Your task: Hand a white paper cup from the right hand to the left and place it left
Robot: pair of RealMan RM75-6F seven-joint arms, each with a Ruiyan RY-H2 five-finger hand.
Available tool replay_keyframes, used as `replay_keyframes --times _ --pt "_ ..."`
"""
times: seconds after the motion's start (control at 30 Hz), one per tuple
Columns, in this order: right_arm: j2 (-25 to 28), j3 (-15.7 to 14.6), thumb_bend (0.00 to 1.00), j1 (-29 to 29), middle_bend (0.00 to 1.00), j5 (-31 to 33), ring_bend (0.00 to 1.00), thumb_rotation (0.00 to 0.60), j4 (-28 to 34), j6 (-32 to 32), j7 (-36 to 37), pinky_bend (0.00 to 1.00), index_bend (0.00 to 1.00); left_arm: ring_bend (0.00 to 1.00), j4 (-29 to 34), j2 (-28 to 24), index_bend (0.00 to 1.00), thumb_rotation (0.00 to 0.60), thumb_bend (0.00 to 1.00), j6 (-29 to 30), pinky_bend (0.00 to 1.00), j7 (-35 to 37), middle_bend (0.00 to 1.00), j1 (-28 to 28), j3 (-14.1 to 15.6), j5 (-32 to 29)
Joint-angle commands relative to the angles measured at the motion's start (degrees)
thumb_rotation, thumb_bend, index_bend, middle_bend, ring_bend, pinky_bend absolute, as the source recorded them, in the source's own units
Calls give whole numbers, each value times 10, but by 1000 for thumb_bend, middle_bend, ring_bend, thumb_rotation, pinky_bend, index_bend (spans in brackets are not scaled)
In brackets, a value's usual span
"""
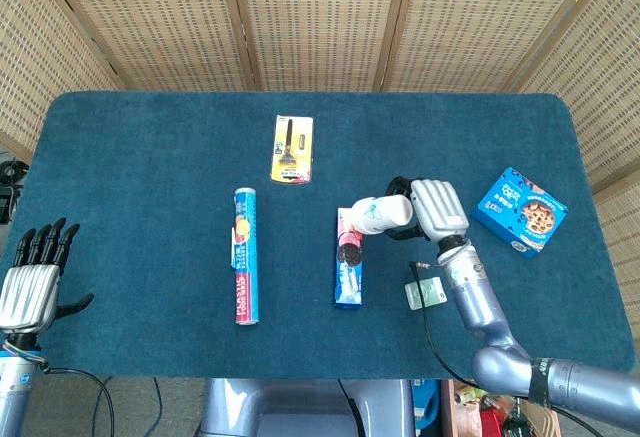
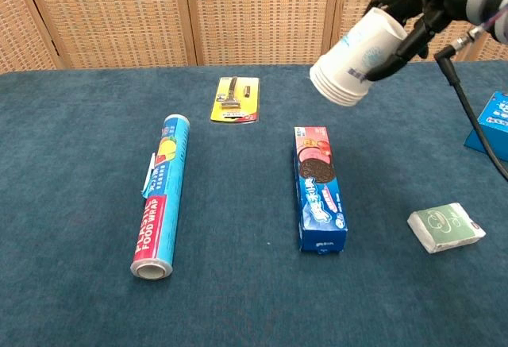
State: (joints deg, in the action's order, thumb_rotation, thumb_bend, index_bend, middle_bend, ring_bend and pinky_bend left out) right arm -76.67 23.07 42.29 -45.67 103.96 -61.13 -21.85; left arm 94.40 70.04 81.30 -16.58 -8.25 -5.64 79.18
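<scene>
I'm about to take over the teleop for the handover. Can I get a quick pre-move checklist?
1. Right hand grips the white paper cup: ok.
2. Cup lifted off the table: ok.
3. Left hand holding nothing, fingers apart: ok.
4. Left hand raised to meet the cup: not ok, it sits at the table's left edge.
5. Free table space left of the plastic wrap roll: ok.
6. Firmness of grip: cannot tell.

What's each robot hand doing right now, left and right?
Left robot hand: open, fingers apart, holding nothing, at the table's near left edge.
Right robot hand: holding the white paper cup, tilted, lifted above the table.
</scene>
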Motion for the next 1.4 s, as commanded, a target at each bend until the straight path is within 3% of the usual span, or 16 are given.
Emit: replay_keyframes --times 0.03,0.2,0.33,0.8,1.0,1.1,1.3,1.4 --pt "-5 23 290 30 622 38 476 600 28 -1 -12 704 741 0 2 -2 0 600 93 -8 0 3 0 -6 -5 -7" --pt "-34 48 290 82 622 105 477 600 42 -2 -27 704 741 0 -2 -4 0 600 93 -28 0 8 0 -19 -10 -19" --pt "-88 62 290 137 622 153 476 600 13 -7 -36 704 741 0 -6 -1 0 600 94 -52 0 44 0 -35 -20 -26" --pt "-167 75 289 205 623 207 477 600 -84 -18 -28 704 741 0 -7 32 0 600 93 -97 0 181 0 -77 -43 -25" --pt "-185 131 290 213 626 239 479 600 -127 -10 34 704 741 0 -20 55 0 600 93 -96 0 198 0 -86 -43 -23" --pt "-182 148 290 214 626 246 479 600 -130 -1 54 704 741 0 -17 76 0 600 93 -94 0 250 0 -90 -58 -35" --pt "-178 147 290 219 628 250 481 600 -135 -1 57 704 741 0 -4 114 5 600 93 -106 0 399 0 -99 -92 -61" --pt "-178 145 290 222 629 252 482 600 -139 -2 59 704 741 0 0 142 88 600 93 -114 0 487 0 -103 -115 -80"
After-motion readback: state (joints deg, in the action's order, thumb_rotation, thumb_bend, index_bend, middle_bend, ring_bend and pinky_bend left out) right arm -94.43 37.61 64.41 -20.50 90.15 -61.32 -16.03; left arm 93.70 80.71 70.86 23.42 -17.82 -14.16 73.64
